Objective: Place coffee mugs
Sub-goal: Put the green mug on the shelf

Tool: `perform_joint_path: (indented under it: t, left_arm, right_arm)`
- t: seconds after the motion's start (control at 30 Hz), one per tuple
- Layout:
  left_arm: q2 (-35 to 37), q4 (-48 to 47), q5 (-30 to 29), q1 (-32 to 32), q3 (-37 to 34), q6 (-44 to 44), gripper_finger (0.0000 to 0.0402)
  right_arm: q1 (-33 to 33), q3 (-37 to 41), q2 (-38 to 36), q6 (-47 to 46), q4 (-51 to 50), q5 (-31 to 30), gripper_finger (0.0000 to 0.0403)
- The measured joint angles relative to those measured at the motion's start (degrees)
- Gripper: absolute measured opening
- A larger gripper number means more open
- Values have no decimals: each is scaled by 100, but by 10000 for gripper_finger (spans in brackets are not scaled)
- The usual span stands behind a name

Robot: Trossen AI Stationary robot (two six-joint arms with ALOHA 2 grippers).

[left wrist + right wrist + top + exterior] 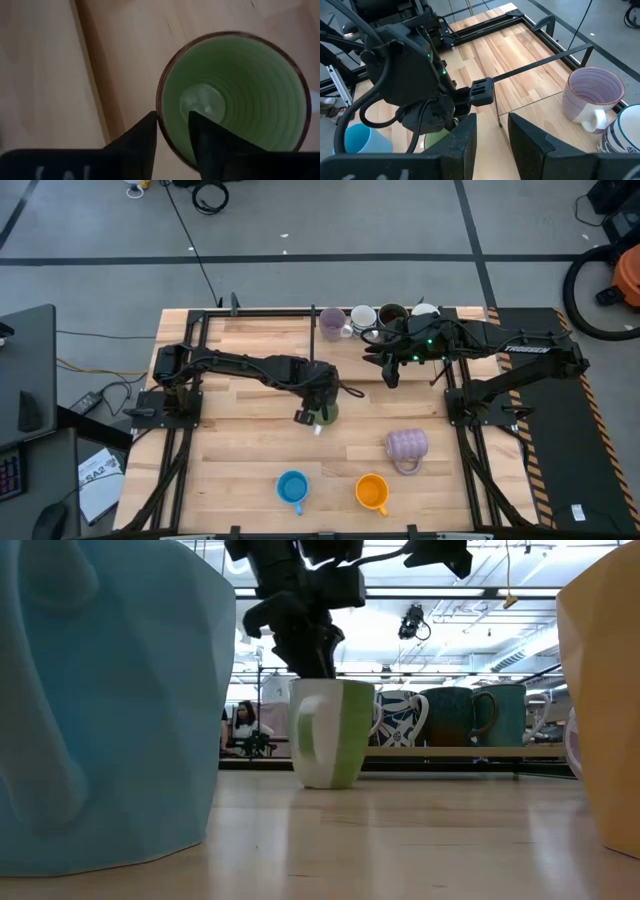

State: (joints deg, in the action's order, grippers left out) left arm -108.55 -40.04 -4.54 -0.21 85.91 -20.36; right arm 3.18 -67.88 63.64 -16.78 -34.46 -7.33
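A green mug (pixel 326 414) stands upright on its base mid-table; it also shows in the low view (pixel 335 735) and from above in the left wrist view (pixel 235 95). My left gripper (pixel 173 117) is open and points down over the mug's rim, one finger inside and one outside. My right gripper (pixel 492 120) is open and empty, hovering at the far right (pixel 390 375), short of the far row: a lilac mug (pixel 332 323), a white mug (pixel 362 318), a dark mug (pixel 392 313) and another white mug (pixel 425 310). My left gripper's fingers stand on either side of the green mug's rim (pixel 161 120), coming from above. The outer finger (pixel 145 137) lies right at the rim, and green wall shows between the rim and the inner finger (pixel 205 137). I cannot tell whether either one touches it.
A ribbed lavender mug (pixel 407 446) lies at the right; a blue mug (pixel 292 487) and an orange mug (pixel 371 491) stand near the front edge. A thin black rail (pixel 545 62) crosses the far part of the table. Bare wood lies at the near left.
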Motion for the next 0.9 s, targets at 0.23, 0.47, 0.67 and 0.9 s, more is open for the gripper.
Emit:
perform_joint_path:
  t: [0.23,0.47,0.67,0.9]
  left_arm:
    - [48,294,-6,4,2,11,130]
    - [354,122,5,-29,2,133,130]
    - [1080,-321,8,-97,2,806,130]
    - [2031,-1313,-208,-210,2,1916,130]
  right_arm:
    - [0,0,0,78,0,0,117]
    - [-1,-2,0,195,-2,0,117]
    - [-52,-2,0,551,11,117,117]
    - [-279,-4,120,1073,349,294,117]
